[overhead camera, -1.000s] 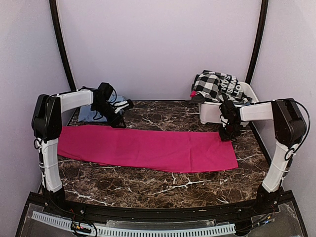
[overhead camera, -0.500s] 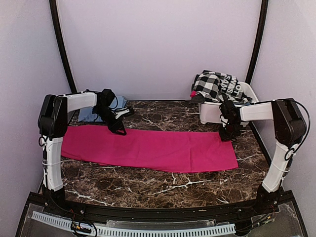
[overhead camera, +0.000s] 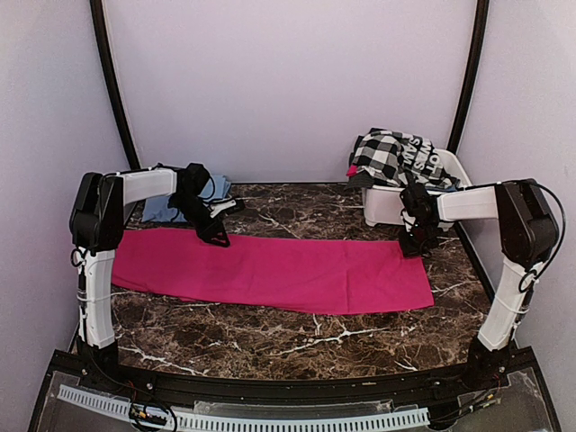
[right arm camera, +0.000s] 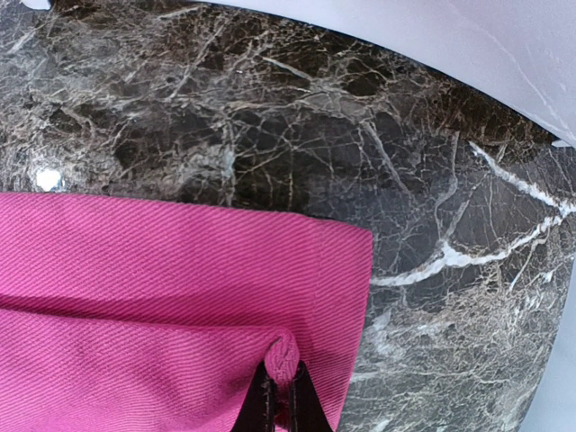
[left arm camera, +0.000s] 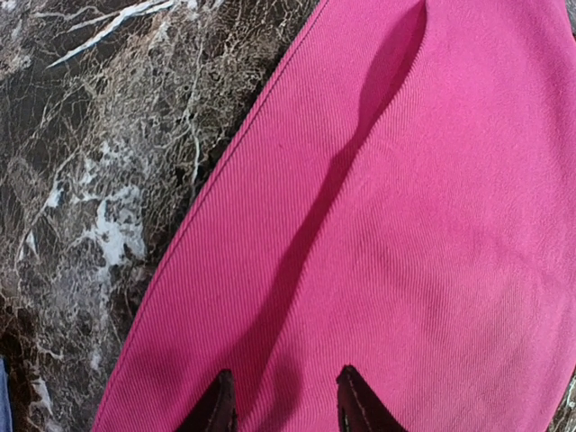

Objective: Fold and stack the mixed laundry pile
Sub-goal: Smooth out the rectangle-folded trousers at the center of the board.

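A: Where's the pink cloth [overhead camera: 288, 270] lying for you?
B: I'm seeing it spread flat on the table [overhead camera: 297, 337], its long axis running left to right between the two arms. The right claw [right arm camera: 279, 400] is pinching a small fold of it just inside the far right corner, fingers closed on the fabric.
A: And the left claw [left arm camera: 283, 409]?
B: It's hovering over the cloth about a third of the way in from its left end, fingers standing apart with nothing caught between them, and the cloth's edge is running just beside it. I'm judging each arm is working the half nearest it.
A: The rest of the pile?
B: The checked garment [overhead camera: 396, 153] is sitting in the white tub [overhead camera: 385, 205] behind the right claw. A light-blue piece [overhead camera: 160, 209] is lying behind the left arm.
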`<state>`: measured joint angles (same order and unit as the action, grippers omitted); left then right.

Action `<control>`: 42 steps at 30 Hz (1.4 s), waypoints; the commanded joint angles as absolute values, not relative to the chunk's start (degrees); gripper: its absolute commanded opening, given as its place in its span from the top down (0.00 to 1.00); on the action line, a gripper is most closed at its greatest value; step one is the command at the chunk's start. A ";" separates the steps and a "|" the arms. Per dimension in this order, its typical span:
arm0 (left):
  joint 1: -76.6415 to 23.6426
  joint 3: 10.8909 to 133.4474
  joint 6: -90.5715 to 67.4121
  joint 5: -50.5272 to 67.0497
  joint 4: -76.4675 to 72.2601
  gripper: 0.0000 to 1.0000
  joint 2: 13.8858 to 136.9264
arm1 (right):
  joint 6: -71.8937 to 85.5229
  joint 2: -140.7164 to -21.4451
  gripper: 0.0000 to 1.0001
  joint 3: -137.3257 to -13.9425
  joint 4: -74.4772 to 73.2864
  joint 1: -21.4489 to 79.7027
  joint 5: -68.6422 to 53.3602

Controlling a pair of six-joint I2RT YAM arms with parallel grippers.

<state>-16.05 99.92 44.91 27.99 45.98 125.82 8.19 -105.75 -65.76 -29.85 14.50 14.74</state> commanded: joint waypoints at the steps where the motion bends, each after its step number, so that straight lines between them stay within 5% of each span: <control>1: -16.00 99.27 45.19 27.12 46.50 0.61 125.85 | 8.40 -105.26 1.00 -66.22 -30.31 14.08 13.80; 10: -16.08 98.87 45.84 26.01 46.89 0.61 126.87 | 8.45 -105.25 1.00 -66.48 -30.54 14.08 13.46; 20: -16.01 98.47 44.68 27.54 47.57 1.00 124.50 | 8.99 -103.40 1.00 -66.33 -31.13 14.06 12.69; 42: -11.47 100.11 43.08 33.79 46.00 1.00 117.34 | 9.32 -95.82 1.00 -68.01 -34.06 14.11 13.77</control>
<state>-12.91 99.24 43.72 30.81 46.78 120.95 8.88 -96.36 -65.78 -34.02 14.46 11.86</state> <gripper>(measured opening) 0.008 0.018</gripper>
